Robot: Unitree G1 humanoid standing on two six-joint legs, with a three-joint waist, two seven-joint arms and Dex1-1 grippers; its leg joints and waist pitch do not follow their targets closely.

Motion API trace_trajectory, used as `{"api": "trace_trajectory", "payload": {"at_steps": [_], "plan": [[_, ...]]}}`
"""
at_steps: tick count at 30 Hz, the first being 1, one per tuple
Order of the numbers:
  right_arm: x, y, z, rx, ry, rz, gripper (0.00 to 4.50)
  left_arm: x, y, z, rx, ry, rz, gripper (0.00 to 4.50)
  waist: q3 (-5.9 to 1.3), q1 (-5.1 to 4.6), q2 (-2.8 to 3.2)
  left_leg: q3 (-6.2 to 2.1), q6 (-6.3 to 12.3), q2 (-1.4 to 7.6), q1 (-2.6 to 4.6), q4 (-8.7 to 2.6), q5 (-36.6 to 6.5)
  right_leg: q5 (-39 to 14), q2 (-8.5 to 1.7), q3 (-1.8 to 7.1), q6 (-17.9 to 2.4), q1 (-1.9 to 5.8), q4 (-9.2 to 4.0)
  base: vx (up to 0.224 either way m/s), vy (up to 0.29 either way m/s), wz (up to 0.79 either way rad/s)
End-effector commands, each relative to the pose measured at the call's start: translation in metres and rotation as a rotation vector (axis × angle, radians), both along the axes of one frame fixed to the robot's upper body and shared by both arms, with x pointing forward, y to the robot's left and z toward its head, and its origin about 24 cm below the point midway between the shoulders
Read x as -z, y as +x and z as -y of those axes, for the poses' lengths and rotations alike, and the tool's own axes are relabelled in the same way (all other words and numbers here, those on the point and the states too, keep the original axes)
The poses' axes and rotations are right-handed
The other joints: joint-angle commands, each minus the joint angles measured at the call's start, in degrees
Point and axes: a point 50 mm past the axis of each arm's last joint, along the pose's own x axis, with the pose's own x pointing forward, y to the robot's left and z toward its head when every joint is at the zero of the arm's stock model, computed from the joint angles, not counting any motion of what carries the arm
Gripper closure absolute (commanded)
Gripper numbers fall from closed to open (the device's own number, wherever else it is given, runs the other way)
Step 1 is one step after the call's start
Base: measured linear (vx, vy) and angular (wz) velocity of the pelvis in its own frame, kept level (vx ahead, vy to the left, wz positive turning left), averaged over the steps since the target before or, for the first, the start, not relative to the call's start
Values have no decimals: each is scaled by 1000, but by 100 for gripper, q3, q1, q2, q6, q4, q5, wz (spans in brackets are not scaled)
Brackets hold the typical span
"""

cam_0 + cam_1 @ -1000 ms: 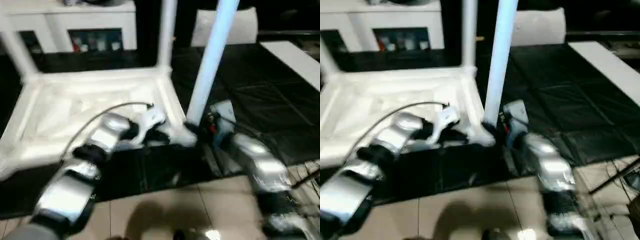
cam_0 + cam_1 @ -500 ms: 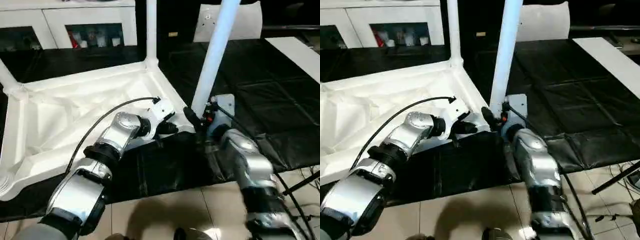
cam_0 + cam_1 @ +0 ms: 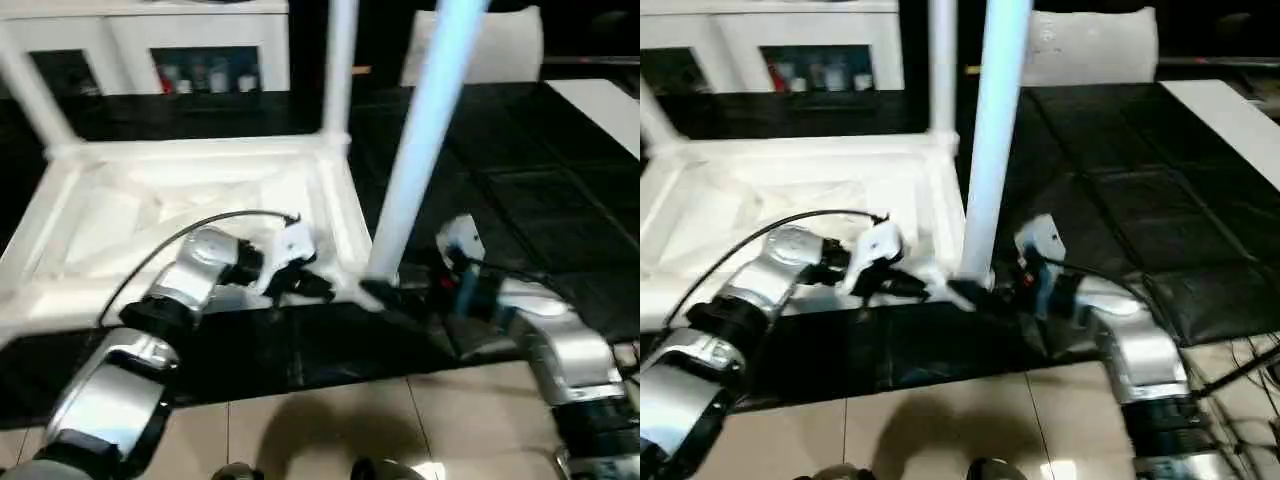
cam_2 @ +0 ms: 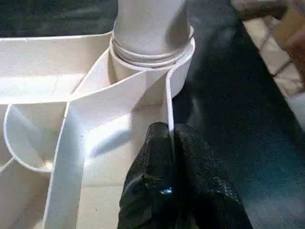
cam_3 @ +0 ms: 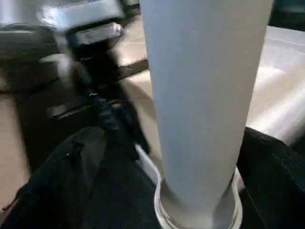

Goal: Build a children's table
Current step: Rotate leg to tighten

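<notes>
White plastic tabletop lay upside down on the black mat; three legs stood in corner sockets. Left end effector pinched its rim; right end effector straddled the near leg, fingers apart. Fourth leg's status couldn't be told.

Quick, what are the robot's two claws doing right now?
Left gripper: shut on the tabletop's rim.
Right gripper: open, its fingers standing either side of the leg, not gripping it.
</notes>
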Motion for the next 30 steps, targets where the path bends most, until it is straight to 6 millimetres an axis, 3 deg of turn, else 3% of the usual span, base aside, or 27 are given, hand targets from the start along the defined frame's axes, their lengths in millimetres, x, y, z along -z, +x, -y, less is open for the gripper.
{"api": "trace_trajectory", "payload": {"at_steps": [1, 3, 4, 7, 11, 30], "plan": [[0, -11, 1, -152, -24, 11, 6, -12, -5, 11, 185, 13, 50, 450, -410, 8, -18, -64, 816, 359, 36, -362, -366, -776, -416, 382, -1391, 415, -273, 0, 0, 0], [0, -11, 1, -161, -28, 7, 6, -12, -5, 10, 196, 20, 49, 450, -408, 73, -4, -57, 796, 373, 49, -363, -380, -784, -422, 388, -1392, 402, -270, 0, 0, 0], [2, -11, 4, -182, -45, -3, 6, -11, -7, 9, 230, 43, 50, 450, -404, 87, -33, -60, 764, 376, 39, -370, -420, -848, -425, 384, -1384, 401, -273, 0, 0, 0], [3, -12, 7, -216, -63, -19, 21, -9, -10, 9, 286, 67, 41, 450, -395, 130, -35, -59, 642, 368, 43, -378, -541, -1156, -439, 381, -1294, 406, -307, 0, 0, 0], [3, -12, 7, -265, -68, -35, 61, -10, -14, 10, 352, 78, 25, 450, -396, 197, -47, -57, 560, 370, 47, -386, -533, -1292, -443, 388, -1203, 400, -317, 0, 0, 0], [6, -17, 11, -390, -116, -76, 234, -8, -18, 12, 415, 108, 17, 450, -396, 203, -64, -62, 542, 362, 35, -385, -556, -1414, -432, 376, -1140, 403, -330, 0, 0, 0]]}}
